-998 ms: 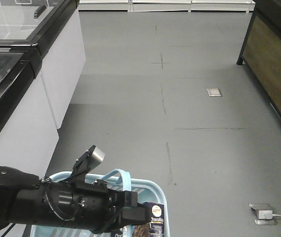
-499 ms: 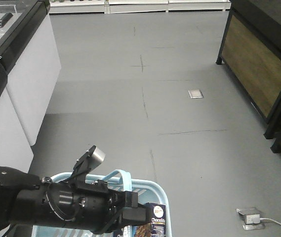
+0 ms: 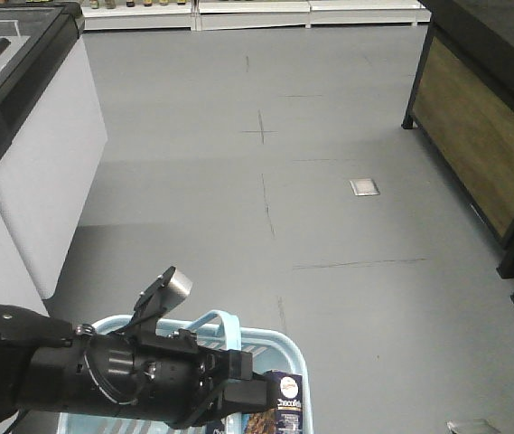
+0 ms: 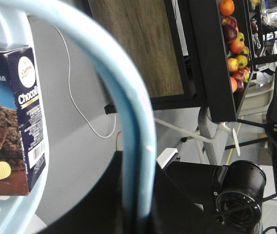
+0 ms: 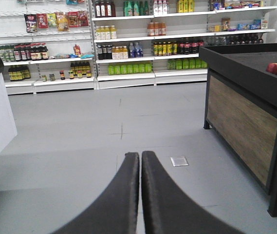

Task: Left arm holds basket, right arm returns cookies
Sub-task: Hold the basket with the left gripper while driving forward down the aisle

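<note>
Exterior front-facing view showed the cookies (image 3: 285, 402) standing upright in the basket (image 3: 279, 344), long axis vertical, logo end up, just right of my left gripper (image 3: 243, 387) (clamped on the curved handle). The right gripper (image 5: 140, 158) was pressed closed, holding nothing.

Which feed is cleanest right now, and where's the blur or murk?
Right wrist view: evenly lit, shelves crisp, the shut right gripper fingers slightly soft. Left wrist view: basket handle looms blurred, lettering on cookies readable. Front view: dim, left arm mostly murky black.
</note>
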You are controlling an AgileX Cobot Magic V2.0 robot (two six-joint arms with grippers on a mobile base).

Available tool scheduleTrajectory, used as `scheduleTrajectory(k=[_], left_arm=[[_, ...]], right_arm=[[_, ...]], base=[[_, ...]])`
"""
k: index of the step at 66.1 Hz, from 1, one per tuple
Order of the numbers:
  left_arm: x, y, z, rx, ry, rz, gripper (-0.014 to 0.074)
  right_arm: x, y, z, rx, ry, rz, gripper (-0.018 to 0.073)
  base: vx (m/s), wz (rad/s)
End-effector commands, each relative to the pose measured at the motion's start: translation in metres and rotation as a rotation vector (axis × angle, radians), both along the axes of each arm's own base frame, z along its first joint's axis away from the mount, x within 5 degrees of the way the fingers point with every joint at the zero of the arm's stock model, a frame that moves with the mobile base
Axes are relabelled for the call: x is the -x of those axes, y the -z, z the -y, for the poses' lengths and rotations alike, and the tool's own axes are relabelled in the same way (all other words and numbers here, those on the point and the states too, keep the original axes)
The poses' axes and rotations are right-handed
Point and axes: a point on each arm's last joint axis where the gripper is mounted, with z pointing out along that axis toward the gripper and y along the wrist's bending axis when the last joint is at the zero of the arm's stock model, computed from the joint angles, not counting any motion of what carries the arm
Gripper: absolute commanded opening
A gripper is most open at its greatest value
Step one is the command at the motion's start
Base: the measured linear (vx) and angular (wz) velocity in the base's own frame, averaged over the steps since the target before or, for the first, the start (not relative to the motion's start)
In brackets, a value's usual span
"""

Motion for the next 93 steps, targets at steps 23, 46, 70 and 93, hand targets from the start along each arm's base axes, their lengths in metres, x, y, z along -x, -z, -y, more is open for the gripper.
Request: scheduleTrajectory(k=[23,46,70,93], left_arm=[[0.0004,-0.0248,0.0050,0.119,-0.008,0.017,-0.0008],[0.0003,-0.0248,0.0049,0.118,-0.008,0.017,-0.0008],[0.0003,-0.0248,0.0049,0.118,-0.008,0.017,-0.0008],[0.0004,-0.0248,0.0050,0.119,-0.007,0.016,-0.0008]], right_arm=[[0.0009,-0.0072,0.0000,0.013,0.002,0.091,-0.0008],[0.0009,-0.0072,0.0000,0.013,0.002,0.090,-0.0008],[0.0009,-0.0072,0.0000,0.013,0.002,0.090,-0.0008],[0.0009,-0.0072,0.0000,0.013,0.002,0.090,-0.0008]], base=[[0.27,0.10],[0.26,0.09],[0.26,0.05],[0.28,-0.03]])
